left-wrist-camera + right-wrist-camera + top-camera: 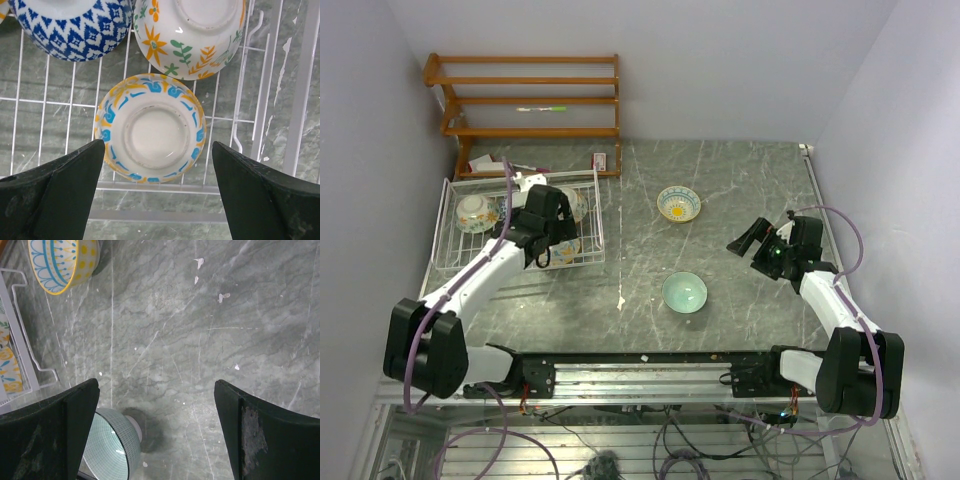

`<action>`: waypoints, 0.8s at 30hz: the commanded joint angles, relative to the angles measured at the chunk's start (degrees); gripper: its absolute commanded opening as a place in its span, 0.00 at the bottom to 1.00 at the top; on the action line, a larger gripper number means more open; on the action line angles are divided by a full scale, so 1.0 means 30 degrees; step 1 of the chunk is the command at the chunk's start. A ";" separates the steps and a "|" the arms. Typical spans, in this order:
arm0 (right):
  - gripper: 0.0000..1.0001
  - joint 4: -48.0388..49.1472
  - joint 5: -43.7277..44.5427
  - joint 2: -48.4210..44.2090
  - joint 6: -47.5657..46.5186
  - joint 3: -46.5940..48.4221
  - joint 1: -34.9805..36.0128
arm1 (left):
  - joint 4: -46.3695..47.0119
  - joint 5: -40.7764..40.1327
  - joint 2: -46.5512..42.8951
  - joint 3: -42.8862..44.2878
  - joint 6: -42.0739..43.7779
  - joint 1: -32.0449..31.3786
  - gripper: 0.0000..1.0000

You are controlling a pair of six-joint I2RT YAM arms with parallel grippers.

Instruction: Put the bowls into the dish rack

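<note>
The white wire dish rack (445, 225) stands at the left. It holds an upside-down floral bowl (475, 212) and, in the left wrist view, three upside-down bowls: blue-and-yellow (150, 127), blue diamond-patterned (70, 25), and orange floral (192, 35). My left gripper (560, 232) hovers open over the rack, its jaws (158, 145) either side of the blue-and-yellow bowl, not touching it. A yellow-and-blue bowl (678, 203) and the pale teal bowl (684, 292) sit on the table. My right gripper (752, 238) is open and empty, right of both (156, 385). The teal bowl (110, 450) lies by its left finger.
A brown wooden shelf unit (525, 100) stands against the back wall behind the rack, with small items at its foot. The rack's wire corner (20, 340) shows at the left of the right wrist view. The yellow-and-blue bowl (62, 262) is at that view's top left.
</note>
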 commanded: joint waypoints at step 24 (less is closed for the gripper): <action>0.99 0.0198 0.0048 -0.0166 -0.0281 -0.0473 -0.0074 | 0.0499 -0.2038 0.2633 0.1126 0.0171 -0.0508 0.58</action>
